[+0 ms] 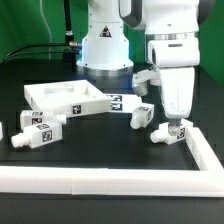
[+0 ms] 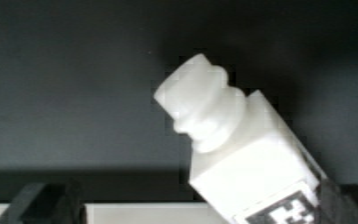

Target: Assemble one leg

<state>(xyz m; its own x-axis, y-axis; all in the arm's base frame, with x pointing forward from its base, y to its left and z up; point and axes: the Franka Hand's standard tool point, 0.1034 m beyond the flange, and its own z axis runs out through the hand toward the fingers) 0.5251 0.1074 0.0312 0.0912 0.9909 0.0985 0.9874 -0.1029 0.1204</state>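
I have the tool (image 1: 173,127) spread wide and empty over the leg (image 2: 243,135), which lies on the surface (image 1: 100,150) at centre-right of the exterior view. I judge it is lined up for a pinch.

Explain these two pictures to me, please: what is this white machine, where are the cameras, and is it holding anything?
The white machine is a robot arm that ends in a two-finger gripper. One picture comes from a camera standing off the arm and shows the whole scene. The other comes from a camera on the wrist, looking out between the fingers.

Furniture parts lie on the black table:
- a flat white square tabletop
- several small white legs with black-and-white tags, such as the one beside the tabletop
- a long white border rail along the edge

The gripper is open and holds nothing. It hangs over one leg, whose round peg shows in the wrist view.
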